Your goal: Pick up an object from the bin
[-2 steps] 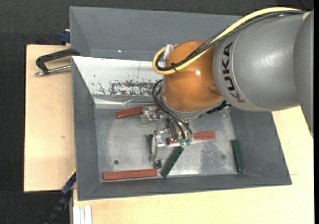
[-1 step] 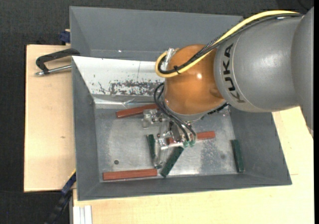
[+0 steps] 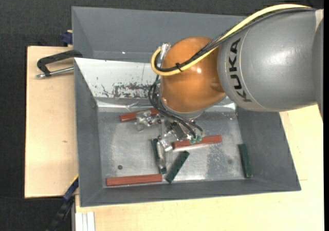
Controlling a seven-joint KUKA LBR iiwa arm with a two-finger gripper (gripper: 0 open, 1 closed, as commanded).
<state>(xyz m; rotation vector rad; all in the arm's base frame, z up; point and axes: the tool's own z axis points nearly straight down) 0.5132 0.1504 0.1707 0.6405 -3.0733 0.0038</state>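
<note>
My gripper [image 3: 155, 132] hangs low over the middle of the bin, under the orange cover, and stands open. One metal fingertip [image 3: 145, 119] rests by the right end of a short red-brown bar [image 3: 128, 117]. The other fingertip [image 3: 165, 146] sits at the left end of a second red-brown bar [image 3: 199, 141] and over a thin dark green stick [image 3: 159, 157]. A wider dark green bar [image 3: 176, 166] lies slanted just below. Nothing shows between the fingers.
A long red-brown bar [image 3: 133, 179] lies along the bin's front wall. Another dark green bar [image 3: 245, 160] lies near the right wall. A small dark speck [image 3: 120, 167] sits on the floor at the left. The arm covers the bin's upper right.
</note>
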